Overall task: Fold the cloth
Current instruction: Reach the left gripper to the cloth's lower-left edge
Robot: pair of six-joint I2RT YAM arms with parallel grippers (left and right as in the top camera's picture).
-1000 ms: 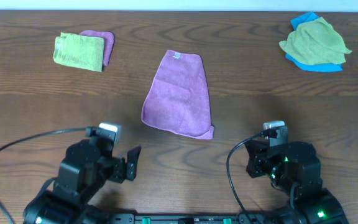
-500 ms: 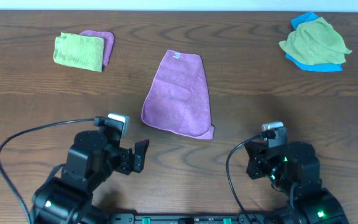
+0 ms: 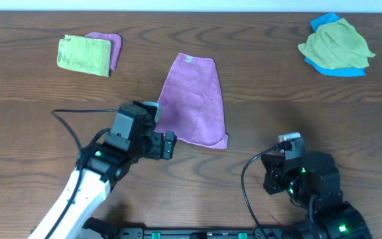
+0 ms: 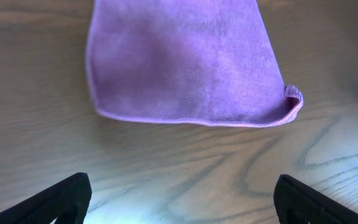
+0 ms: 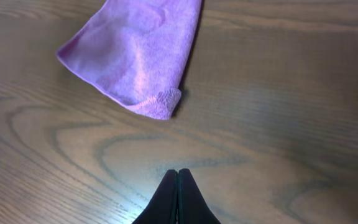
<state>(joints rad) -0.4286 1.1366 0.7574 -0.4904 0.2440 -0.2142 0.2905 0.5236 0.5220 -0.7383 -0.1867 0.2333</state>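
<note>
1. The cloth (image 3: 191,99) lies flat near the middle of the table (image 3: 38,133). Its white label (image 3: 188,60) is at the 12 o'clock end and its wider hem faces you at 6 o'clock. The corner at 5 o'clock (image 4: 293,96) is curled over on itself.
2. Your left gripper (image 4: 182,199) is spread wide and holds nothing. It sits at the cloth's 7 o'clock corner. In the left wrist view the near hem lies ahead of both fingertips, not between them.
3. Your right gripper (image 5: 178,193) is clenched on nothing and rests well apart from the cloth, off toward 4 o'clock.
4. Risk 1: if you descend from here without reaching further toward 12 o'clock, the fingertips will likely meet bare wood. They would then close on air or shove the hem into a bunch.
5. Risk 2: the fuzzy pile is thin at the edge, and I cannot tell how many layers lie there. A shallow pinch may catch only the top surface and slip out on the lift.
6. Risk 3: if you lift the 7 o'clock corner alone, the curled corner drags on the wood and the fold comes out skewed. The right gripper must release its clench before it can take that corner.
7. Risk 4: the lime-green cloth (image 3: 83,54) at 10 o'clock and the green-and-blue pile (image 3: 335,46) at 2 o'clock are well apart from the cloth. The only danger from them is choosing the wrong target.
</note>
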